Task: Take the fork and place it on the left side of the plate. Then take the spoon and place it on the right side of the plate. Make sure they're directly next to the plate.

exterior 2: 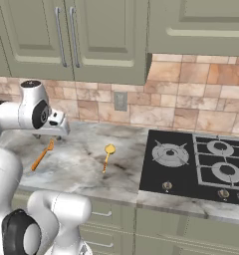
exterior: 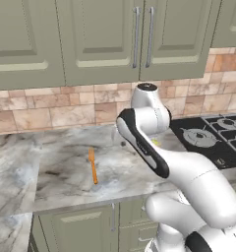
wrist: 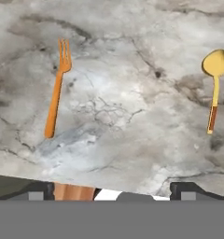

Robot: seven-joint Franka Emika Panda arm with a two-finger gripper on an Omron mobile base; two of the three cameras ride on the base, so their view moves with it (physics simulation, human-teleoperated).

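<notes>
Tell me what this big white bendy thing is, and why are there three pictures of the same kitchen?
The white thing is a robot arm. Two cameras ride behind it, one on its left and one on its right, so both look over it at the same marble counter. The third camera sits on the arm's hand and looks down at the counter.

On the counter lie an orange fork and a yellow spoon, apart from each other, with bare marble between them. You can spot the same fork from the left camera. To the right is a black stove, and green cupboards hang above.

The tool at the arm's end has two dark tips, spread wide apart. It holds nothing.
</notes>
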